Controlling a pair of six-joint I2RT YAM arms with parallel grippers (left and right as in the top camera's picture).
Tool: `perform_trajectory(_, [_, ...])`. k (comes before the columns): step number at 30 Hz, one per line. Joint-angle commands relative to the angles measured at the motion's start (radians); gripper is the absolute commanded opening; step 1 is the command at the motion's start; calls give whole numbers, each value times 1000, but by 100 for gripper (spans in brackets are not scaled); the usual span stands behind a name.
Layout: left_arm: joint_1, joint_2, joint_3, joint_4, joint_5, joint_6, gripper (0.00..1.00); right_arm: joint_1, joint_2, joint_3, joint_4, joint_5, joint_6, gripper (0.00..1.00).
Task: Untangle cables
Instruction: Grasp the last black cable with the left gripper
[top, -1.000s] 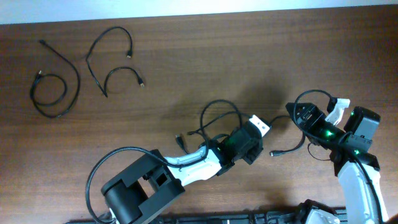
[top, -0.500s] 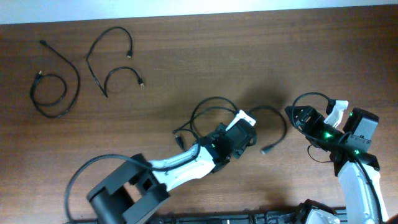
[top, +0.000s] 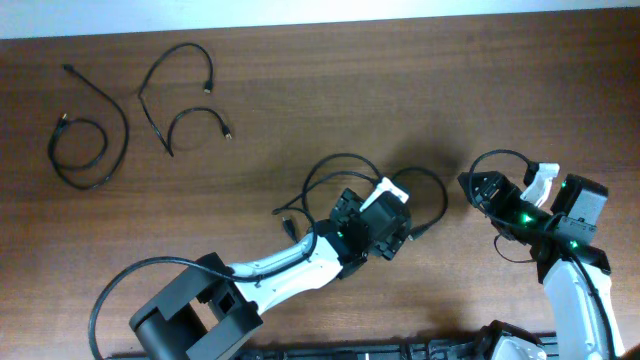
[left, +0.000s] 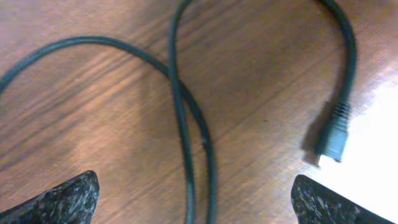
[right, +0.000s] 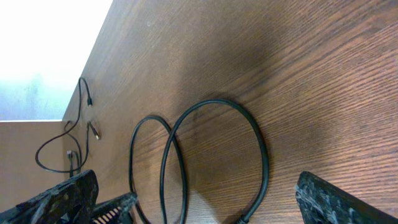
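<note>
Cables (left: 179, 112) cross mid-frame; left gripper (left: 198, 202) hovers spread wide, empty, likely to regrasp; right gripper (right: 199, 199) gapes empty.

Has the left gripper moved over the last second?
Yes. The left gripper shifted left, toward the separated cables that lie unmoved at upper left.

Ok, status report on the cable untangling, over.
Left gripper open, empty, over centre cables. Right gripper open, empty. Loops there cross; separated cables upper left. Nothing blocking.
</note>
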Motion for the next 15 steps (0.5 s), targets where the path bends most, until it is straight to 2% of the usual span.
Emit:
perform_trajectory(1, [5,-14,4,-9,47,-10,99,-4,-10,7,0,9,-21,100])
perform_trajectory(2, [5,-14,4,-8,47,-10,99,-4,-10,7,0,9,-21,100])
perform_trajectory(5, [5,-3,4,-3,47,-23,84,-4,-10,7,-1,9,-21,100])
perform_trajectory(7, [5,11,4,-2,44,-50,84,-4,-10,7,-1,9,-21,100])
perform_trajectory(8, [5,19,4,0,44,-60,88,-4,-10,7,-1,10,-21,100])
perform_trajectory(9, [5,28,4,7,44,-71,99,-4,-10,7,-1,10,-23,100])
perform_trajectory(13, [4,50,4,35,45,-71,99,-4,-10,7,-8,10,-43,99])
perform_trajectory(14, [4,54,4,41,45,-71,93,-4,-10,7,-13,10,-43,99])
perform_trajectory(15, [4,65,4,48,44,-71,73,-4,-10,7,-17,14,-43,99])
